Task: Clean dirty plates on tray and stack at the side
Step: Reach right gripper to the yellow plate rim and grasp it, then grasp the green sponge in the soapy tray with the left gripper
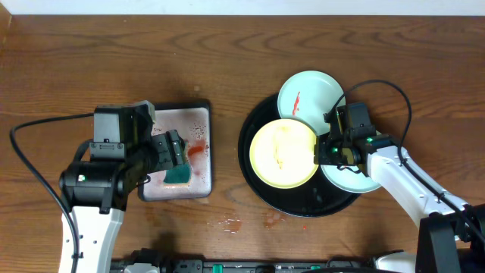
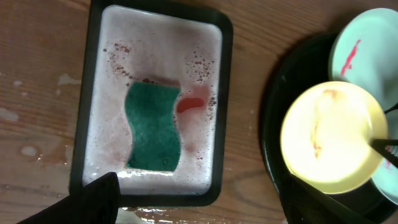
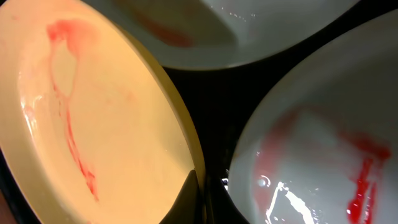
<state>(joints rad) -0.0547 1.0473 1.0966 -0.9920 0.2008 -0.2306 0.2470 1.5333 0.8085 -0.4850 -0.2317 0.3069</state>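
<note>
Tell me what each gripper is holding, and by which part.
The right gripper appears to pinch the yellow plate by its rim. The left gripper holds nothing, open above the sponge.

Plates: three, all on round black tray (image 1: 303, 203)
- pale yellow plate (image 1: 283, 154): one, toward 9 o'clock of tray
- mint-white: two, upper mint-white plate (image 1: 309, 94) at 12 o'clock, lower mint-white plate (image 1: 356, 180) at 4 o'clock
- red-smeared: all three

Trays: two, one round black, one rectangular tray (image 1: 208, 144) at 9 o'clock from it on tabletop (image 1: 76, 61)

Green sponge (image 2: 153, 126): one, inside rectangular tray

Arms: two, left arm (image 1: 98, 178) and right arm (image 1: 402, 178)
</note>
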